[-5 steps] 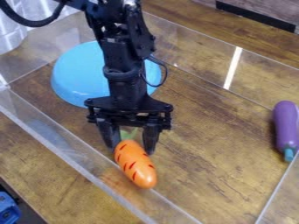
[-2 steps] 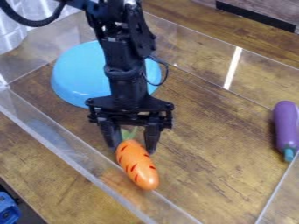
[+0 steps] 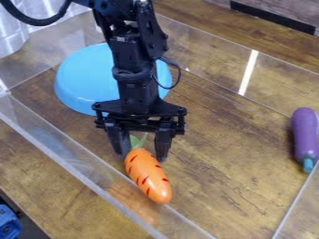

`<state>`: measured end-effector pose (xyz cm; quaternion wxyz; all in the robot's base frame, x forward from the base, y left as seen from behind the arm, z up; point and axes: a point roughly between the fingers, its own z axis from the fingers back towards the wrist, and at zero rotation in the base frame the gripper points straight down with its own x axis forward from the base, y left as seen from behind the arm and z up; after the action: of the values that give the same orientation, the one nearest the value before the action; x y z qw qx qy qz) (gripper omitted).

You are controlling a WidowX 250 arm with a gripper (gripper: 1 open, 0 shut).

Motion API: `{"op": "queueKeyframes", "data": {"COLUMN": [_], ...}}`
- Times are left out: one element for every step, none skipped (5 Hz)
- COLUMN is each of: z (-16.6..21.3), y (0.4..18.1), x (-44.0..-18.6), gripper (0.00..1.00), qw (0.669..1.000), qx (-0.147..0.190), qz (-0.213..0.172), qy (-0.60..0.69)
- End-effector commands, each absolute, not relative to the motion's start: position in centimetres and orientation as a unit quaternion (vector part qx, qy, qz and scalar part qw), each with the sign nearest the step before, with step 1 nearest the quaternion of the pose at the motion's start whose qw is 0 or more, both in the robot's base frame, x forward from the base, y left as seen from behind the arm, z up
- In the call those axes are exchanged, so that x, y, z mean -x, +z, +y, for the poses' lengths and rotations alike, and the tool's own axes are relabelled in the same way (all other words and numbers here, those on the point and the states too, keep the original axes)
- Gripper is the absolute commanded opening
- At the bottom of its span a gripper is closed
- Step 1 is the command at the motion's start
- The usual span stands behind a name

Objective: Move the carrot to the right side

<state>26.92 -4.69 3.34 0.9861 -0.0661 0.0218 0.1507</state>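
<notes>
Nearest the camera, at the lower left corner, a small blue object [image 3: 6, 224] shows at the edge of the picture; what it is cannot be told. A clear plastic wall [image 3: 75, 159] runs slantwise from the left edge down toward the bottom middle, and it belongs to a transparent bin whose floor lets the wooden worktop [image 3: 237, 177] show through.

Just inside that wall lies the carrot [image 3: 148, 176], a glossy orange toy with dark notch marks, resting on the bin floor with its tapered tip pointing toward the lower right. Its light green top [image 3: 133, 145] points up and away, toward the robot's hand.

The hand [image 3: 141, 143] hangs directly over the leafy end of the carrot. Its two black fingers [image 3: 163, 143] point downward and stand spread apart, one on each side of the green top, not clamped on anything. Whether the fingertips touch the carrot cannot be told. The orange body lies below and in front of the hand, free of it.

At the right edge, well apart from the carrot, a purple eggplant [image 3: 304, 133] lies on the floor.

Behind the hand the black arm [image 3: 131, 51] rises to the top of the picture. Behind it on the left sits a light blue bowl [image 3: 85, 79], upside down.
</notes>
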Motion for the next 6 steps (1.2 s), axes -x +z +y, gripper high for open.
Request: {"op": "queueKeyframes", "data": {"z": [-5.47, -5.68, -5.86, -5.99, -6.07, -6.18], "y": [4.09, 3.82, 3.72, 3.52, 3.38, 3.32], "x": [-27.93, -28.1, -28.33, -28.48, -28.6, -28.75], "gripper": [0.0, 1.0, 0.0, 0.0, 0.0, 0.0], "qw": [0.988, 0.989, 0.99, 0.99, 0.991, 0.991], "qx": [0.069, 0.068, 0.068, 0.067, 0.066, 0.064], "qz": [0.0, -0.001, -0.004, -0.006, -0.007, -0.009], "qy": [0.135, 0.132, 0.127, 0.124, 0.12, 0.114]}}
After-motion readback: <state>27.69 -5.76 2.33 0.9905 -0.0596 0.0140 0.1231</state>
